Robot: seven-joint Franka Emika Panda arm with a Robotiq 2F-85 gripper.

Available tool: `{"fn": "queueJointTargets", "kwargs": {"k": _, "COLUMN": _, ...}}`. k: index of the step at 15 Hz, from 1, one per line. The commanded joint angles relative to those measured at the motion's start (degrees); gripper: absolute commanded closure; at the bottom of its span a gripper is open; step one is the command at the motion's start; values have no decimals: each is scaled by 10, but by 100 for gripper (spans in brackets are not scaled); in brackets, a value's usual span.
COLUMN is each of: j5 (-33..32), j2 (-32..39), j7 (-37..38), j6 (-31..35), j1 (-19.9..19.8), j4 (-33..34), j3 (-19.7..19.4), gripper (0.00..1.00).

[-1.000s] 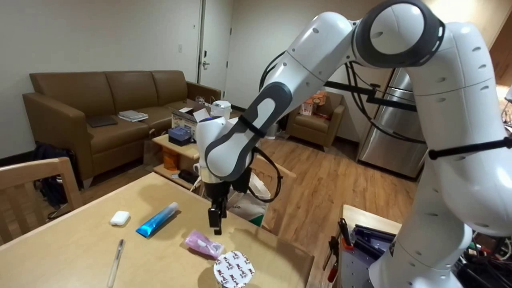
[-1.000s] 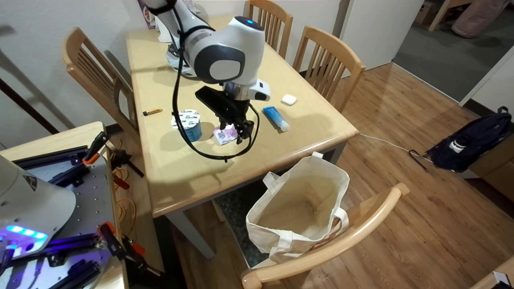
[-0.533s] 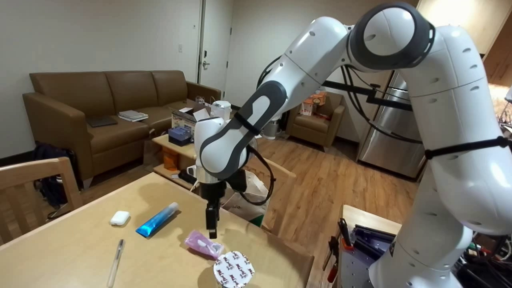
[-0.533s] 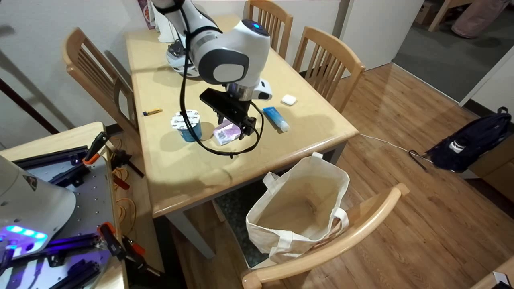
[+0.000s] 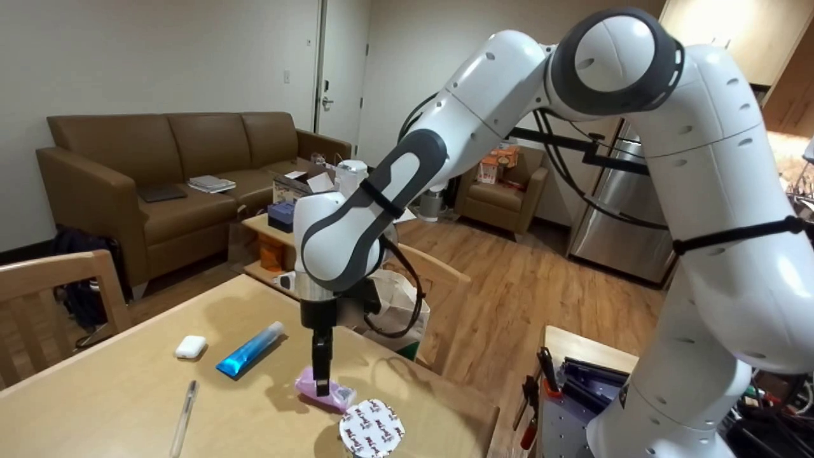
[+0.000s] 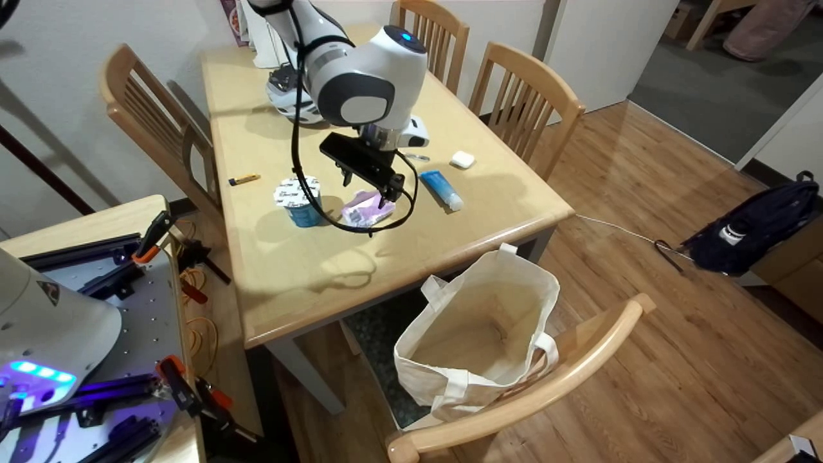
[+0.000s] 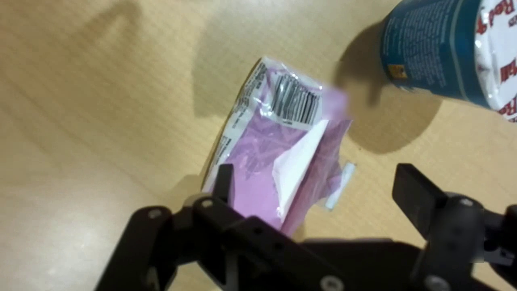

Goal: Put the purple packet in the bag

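The purple packet (image 7: 258,161) lies flat on the table, crinkled, with a white barcode end and a white flap. It also shows in both exterior views (image 5: 341,397) (image 6: 361,214). My gripper (image 7: 315,180) is open and empty above the packet. In the wrist view one finger (image 7: 223,182) overlaps the packet's left side, and the other stands to the right over bare table. The gripper also shows in both exterior views (image 5: 322,385) (image 6: 366,191), partly in front of the packet. The cream cloth bag (image 6: 421,382) stands open-topped on a chair beside the table.
A blue tub with a printed white lid (image 5: 372,428) stands close beside the packet. A blue tube (image 5: 249,351), a white case (image 5: 191,347) and a pen (image 5: 184,416) lie on the table (image 6: 289,283). A wooden chair back (image 6: 546,408) rises in front of the bag in the second exterior view.
My gripper has moved sideways from beside the packet and now overlaps it in both exterior views. The packet and bag have not moved.
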Motion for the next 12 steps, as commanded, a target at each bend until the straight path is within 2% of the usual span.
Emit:
{"fn": "queueJointTargets", "kwargs": {"k": 1, "j5": -14, "j2": 48, "j7": 4, "j6": 18, "j1": 18, "j4": 22, "j3": -8, "gripper": 0}}
{"fn": "queueJointTargets", "kwargs": {"k": 3, "j5": -32, "j2": 73, "j7": 29, "j6": 33, "j1": 41, "j4": 32, "j3": -22, "gripper": 0}}
{"fn": "queueJointTargets", "kwargs": {"k": 4, "j5": -42, "j2": 84, "j7": 47, "j6": 39, "j1": 54, "j4": 38, "j3": -32, "gripper": 25}}
{"fn": "queueJointTargets", "kwargs": {"k": 6, "j5": -63, "j2": 99, "j7": 67, "j6": 39, "j1": 72, "j4": 50, "j3": -45, "gripper": 33}}
{"fn": "queueJointTargets", "kwargs": {"k": 12, "j5": -105, "j2": 89, "j7": 112, "j6": 22, "j1": 100, "j4": 59, "j3": -73, "gripper": 73}}
